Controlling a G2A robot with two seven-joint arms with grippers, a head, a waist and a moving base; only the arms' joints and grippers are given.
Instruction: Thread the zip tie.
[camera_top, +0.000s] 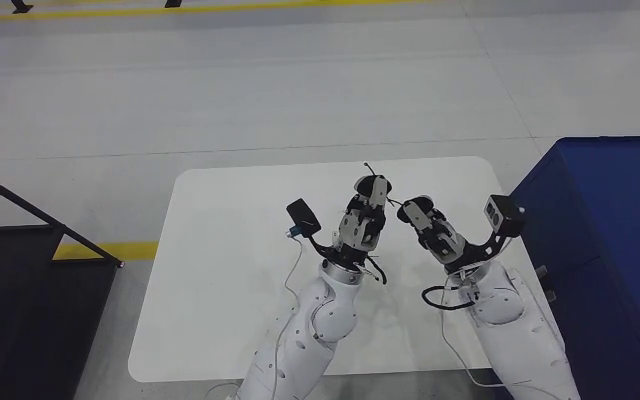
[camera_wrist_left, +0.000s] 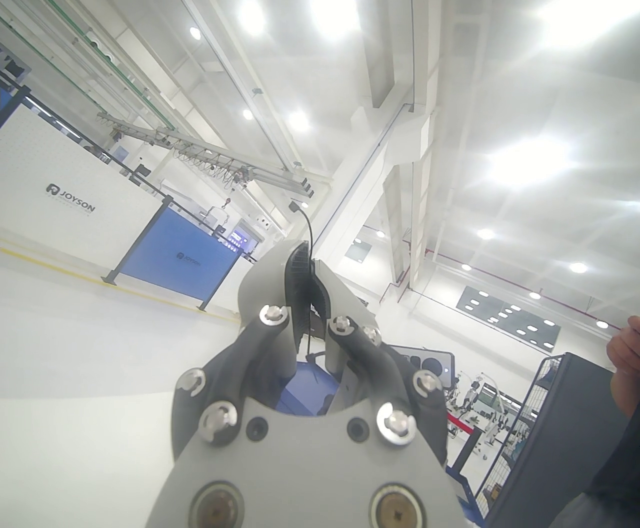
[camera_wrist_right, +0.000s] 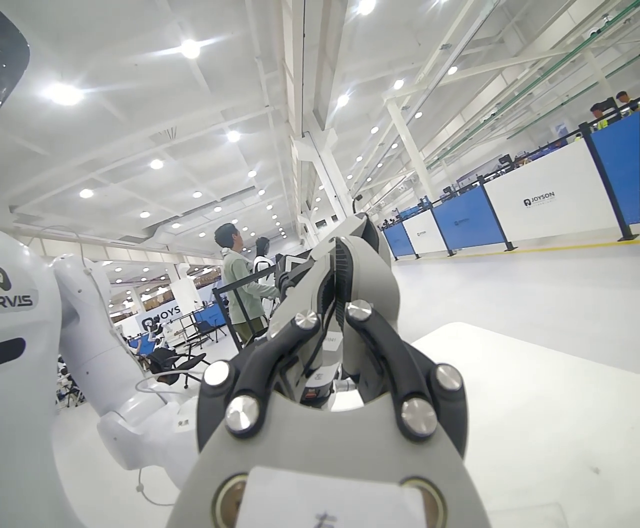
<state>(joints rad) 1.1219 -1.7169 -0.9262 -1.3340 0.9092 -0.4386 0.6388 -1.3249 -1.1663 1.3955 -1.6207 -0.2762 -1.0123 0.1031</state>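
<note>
The left gripper (camera_wrist_left: 307, 260), held up above the white rounded table (camera_top: 230, 250), is clamped on a thin black plastic zip tie (camera_wrist_left: 308, 227). The tie's square head pokes out past the fingertips, apparently offered for threading. The right gripper (camera_wrist_right: 350, 235), just beside it, is pinched closed too, seemingly on the strap's other end. A tall blue panel (camera_top: 590, 220) stands near the right arm and may crowd it.
</note>
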